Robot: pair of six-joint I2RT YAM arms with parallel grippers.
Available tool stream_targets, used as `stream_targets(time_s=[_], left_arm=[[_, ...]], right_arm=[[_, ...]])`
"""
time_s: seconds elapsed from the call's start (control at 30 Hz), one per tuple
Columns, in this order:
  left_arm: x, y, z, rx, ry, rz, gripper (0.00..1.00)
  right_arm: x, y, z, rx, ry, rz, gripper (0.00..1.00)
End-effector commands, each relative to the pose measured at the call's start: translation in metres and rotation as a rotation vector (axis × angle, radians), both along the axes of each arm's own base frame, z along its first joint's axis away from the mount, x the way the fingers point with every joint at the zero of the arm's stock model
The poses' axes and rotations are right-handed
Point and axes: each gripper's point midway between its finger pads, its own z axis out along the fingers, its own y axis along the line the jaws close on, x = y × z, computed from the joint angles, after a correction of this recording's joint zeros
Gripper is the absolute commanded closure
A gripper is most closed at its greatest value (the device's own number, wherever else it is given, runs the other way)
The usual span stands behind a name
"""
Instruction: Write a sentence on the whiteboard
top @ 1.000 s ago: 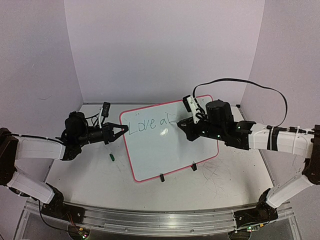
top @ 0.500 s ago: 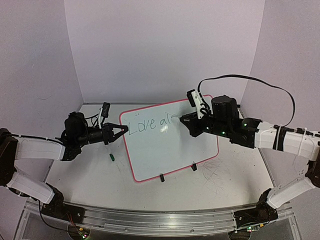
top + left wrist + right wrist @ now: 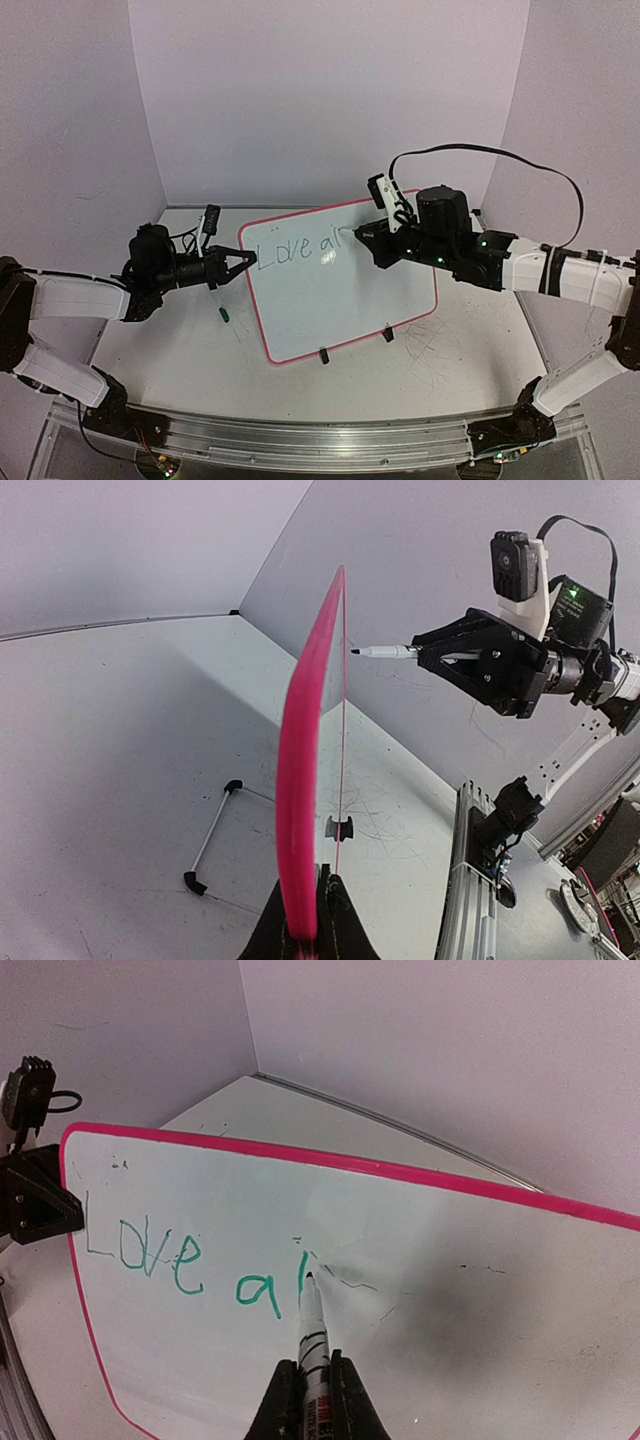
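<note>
Right wrist view: sentence (image 3: 190, 1265) reads "Love al", rest unwritten, right end effector (image 3: 312, 1385) gripping marker (image 3: 312, 1325), left end effector (image 3: 305, 930) pinching whiteboard (image 3: 450, 1290).

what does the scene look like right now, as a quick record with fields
whiteboard: glossy white, pink rim
sentence: green handwriting, reads "Love al" so far
left gripper: shut on the whiteboard's left edge
right gripper: shut on the marker
marker: tip at the latest stroke, after the "a"
small green object: lies just left of the whiteboard, held by neither gripper
</note>
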Motion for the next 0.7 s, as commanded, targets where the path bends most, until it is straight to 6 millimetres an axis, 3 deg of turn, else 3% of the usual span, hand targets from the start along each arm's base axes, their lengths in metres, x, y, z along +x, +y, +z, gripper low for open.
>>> stream_targets(time_s=[0.0,0.43,0.67], left_arm=[[0.002,0.004,-0.018,0.073,-0.016,0.031,1.0],[0.002,0.005,-0.018,0.074,-0.018,0.034,1.0],[0.002,0.004,-0.017,0.074,-0.02,0.033,1.0]], right_arm=[[0.011,0.001,0.027,0.048,-0.061,-0.033,1.0],[0.019,0.001,0.031,0.057,-0.074,-0.069,1.0],[0.019,0.002,0.02,0.046,-0.055,-0.065,1.0]])
